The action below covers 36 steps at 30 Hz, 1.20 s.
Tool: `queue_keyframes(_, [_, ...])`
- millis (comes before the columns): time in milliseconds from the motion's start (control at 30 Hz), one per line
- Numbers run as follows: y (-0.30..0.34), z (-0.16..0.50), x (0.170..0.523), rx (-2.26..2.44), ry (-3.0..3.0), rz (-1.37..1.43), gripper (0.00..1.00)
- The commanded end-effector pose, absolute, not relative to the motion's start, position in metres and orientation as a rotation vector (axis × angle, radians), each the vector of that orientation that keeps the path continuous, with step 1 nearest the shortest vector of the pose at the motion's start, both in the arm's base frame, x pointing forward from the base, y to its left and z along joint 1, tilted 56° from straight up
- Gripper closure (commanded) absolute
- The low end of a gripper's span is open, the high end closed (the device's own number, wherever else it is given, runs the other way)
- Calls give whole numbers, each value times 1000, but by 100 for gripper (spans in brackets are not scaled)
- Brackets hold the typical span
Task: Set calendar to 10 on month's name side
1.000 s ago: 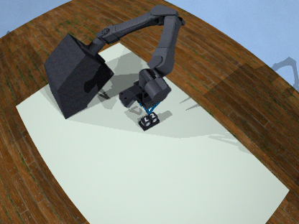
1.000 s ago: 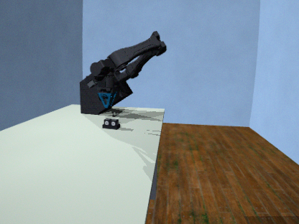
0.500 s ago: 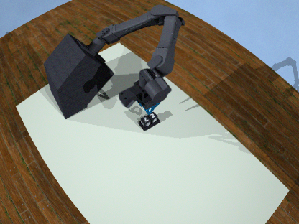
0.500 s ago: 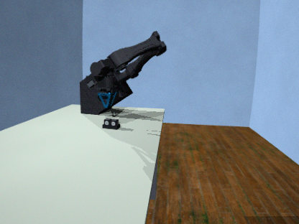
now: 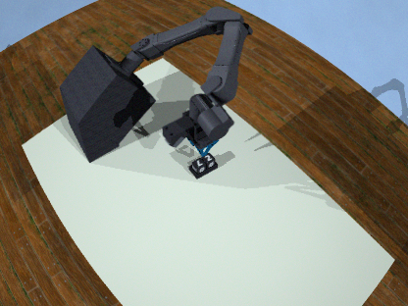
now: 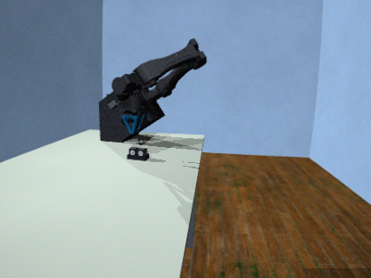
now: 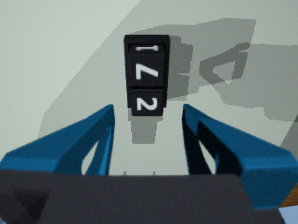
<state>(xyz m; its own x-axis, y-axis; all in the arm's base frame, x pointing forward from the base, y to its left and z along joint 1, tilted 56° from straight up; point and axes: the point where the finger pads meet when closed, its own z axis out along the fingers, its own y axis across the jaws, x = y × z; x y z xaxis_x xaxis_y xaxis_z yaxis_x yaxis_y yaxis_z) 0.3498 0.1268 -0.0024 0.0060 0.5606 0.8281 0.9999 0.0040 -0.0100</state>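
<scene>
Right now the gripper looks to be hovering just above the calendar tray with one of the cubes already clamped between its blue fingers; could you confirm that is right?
Not quite. The gripper does hover just above the calendar tray, but nothing is clamped: the wrist view shows bare gap between the blue fingers, which stand partly open, while both cubes, the one showing 7 and the one showing 2, sit in the tray.

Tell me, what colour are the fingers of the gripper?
Blue. The fingers show best in the wrist view, half open and empty above the calendar cubes.
</scene>
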Motion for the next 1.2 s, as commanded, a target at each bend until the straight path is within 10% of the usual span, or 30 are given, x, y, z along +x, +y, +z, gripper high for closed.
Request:
queue_keyframes(0, [122, -1, 353, -1644, -1623, -866, 53])
queue_keyframes(1167, [154, -22, 353, -1645, -1623, -866, 53])
